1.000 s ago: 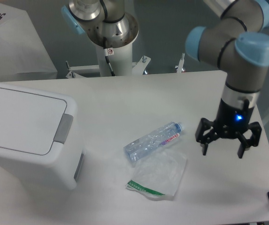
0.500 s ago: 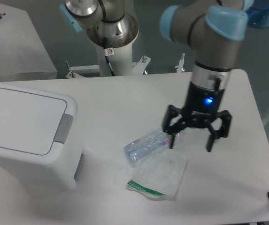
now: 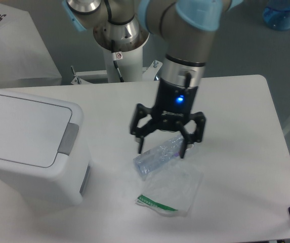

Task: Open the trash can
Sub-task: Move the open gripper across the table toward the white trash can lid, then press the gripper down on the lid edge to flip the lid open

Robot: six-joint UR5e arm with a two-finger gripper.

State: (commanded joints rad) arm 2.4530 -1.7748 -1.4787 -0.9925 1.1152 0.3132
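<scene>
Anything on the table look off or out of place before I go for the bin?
Only litter: a crumpled clear bottle lies on its side mid-table, beside a flattened plastic bag. The open tool hangs over the bottle. The trash can stands upright, lid closed.

Gripper (image 3: 162,149) downward, fingers spread

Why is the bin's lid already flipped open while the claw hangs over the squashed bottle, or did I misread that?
You misread one thing: the trash can has its flat lid shut, the grey push-button untouched. The camera view shows this. The open gripper does hang over the crushed bottle.
</scene>
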